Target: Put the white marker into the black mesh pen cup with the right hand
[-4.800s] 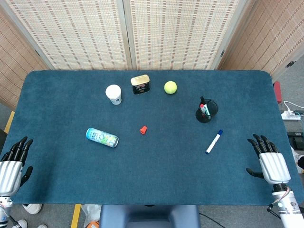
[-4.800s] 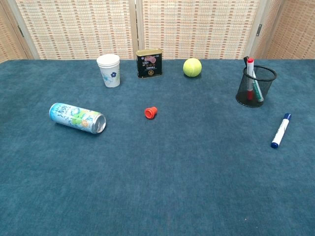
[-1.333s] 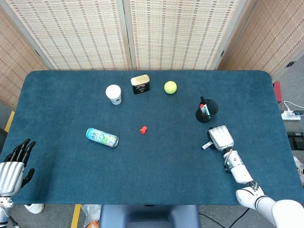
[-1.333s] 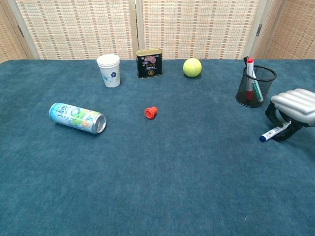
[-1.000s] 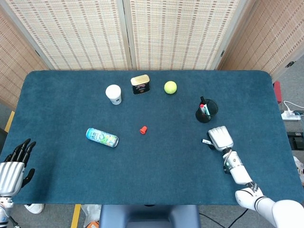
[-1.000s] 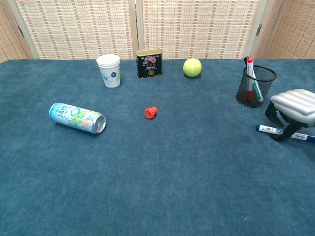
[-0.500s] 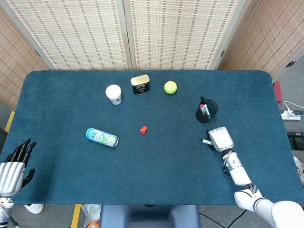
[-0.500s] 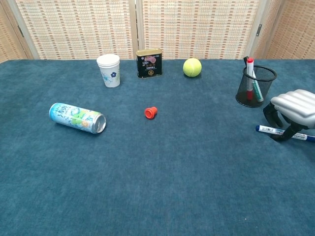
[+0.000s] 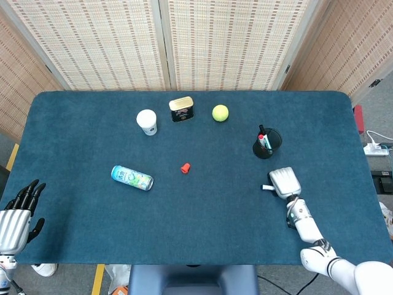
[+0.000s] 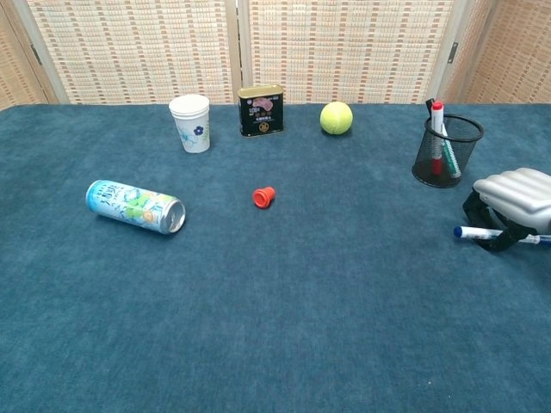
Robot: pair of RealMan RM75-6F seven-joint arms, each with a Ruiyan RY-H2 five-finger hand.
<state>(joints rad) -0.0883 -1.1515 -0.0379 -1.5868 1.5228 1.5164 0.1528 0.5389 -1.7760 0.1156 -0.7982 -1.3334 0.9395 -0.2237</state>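
Chest view | my right hand [image 10: 515, 200] curled over white marker [image 10: 476, 232], grasp unclear | lift, drop into black mesh pen cup [image 10: 447, 152] remain

The paper cup [image 10: 190, 123], tin [image 10: 262, 110] and ball [image 10: 337, 118] are ranged along the table's [image 10: 275, 327] far side; the pen cup [image 10: 446, 151] is set rightward; the can [image 10: 135, 206] is laid left of the small cap [image 10: 263, 197]

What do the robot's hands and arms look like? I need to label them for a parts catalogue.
The right hand has a ridged silver-white back and black fingers, on a white segmented forearm with dark joints. The left hand matches: silver back, black fingers.
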